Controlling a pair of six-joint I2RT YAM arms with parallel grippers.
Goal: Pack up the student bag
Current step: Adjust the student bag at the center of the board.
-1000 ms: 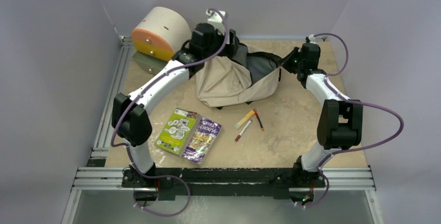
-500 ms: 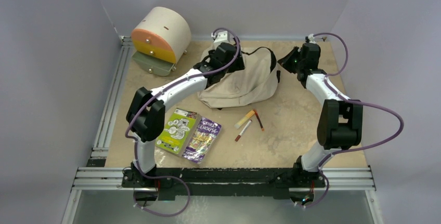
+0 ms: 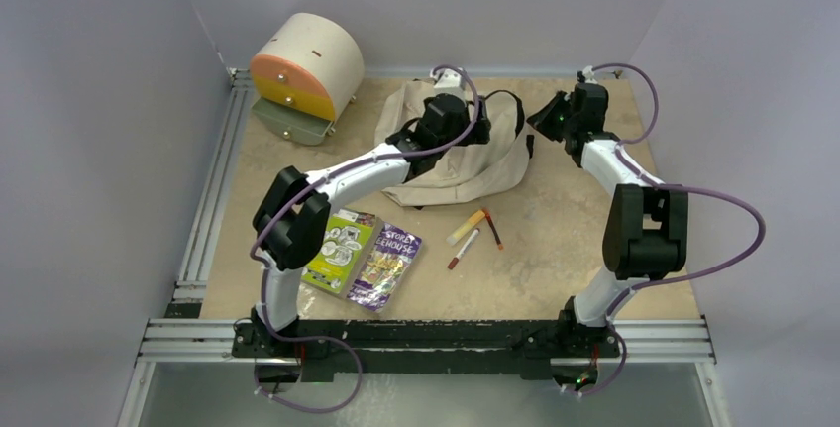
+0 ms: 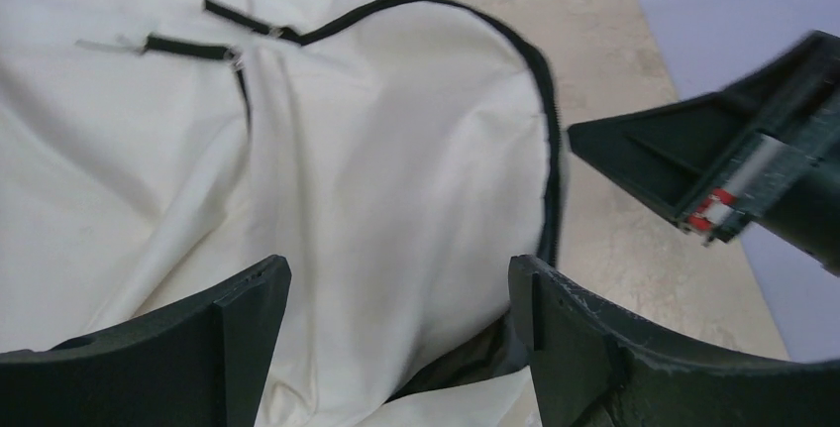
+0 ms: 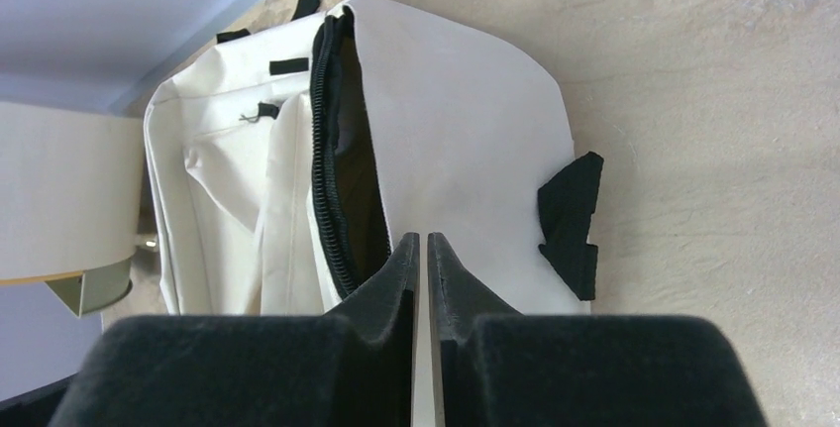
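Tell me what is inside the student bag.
Through the open zipper of the student bag, only dark lining shows, no items. The rest of the inside is covered by the bag itself.

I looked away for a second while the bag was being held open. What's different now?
The left gripper swung right, from the student bag's left rim to above it, jaws open; the propped-open bag slumped flat. The right gripper stays shut on the bag's right edge. The two books, pens and drawer unit haven't moved.

Mostly matt surfaces.
Cream soft fabric backpack [image 4: 376, 179] smooth and matt; beige mottled stone-look table [image 3: 575, 239] dull; silver metal frame rails [image 3: 203, 219] satin.
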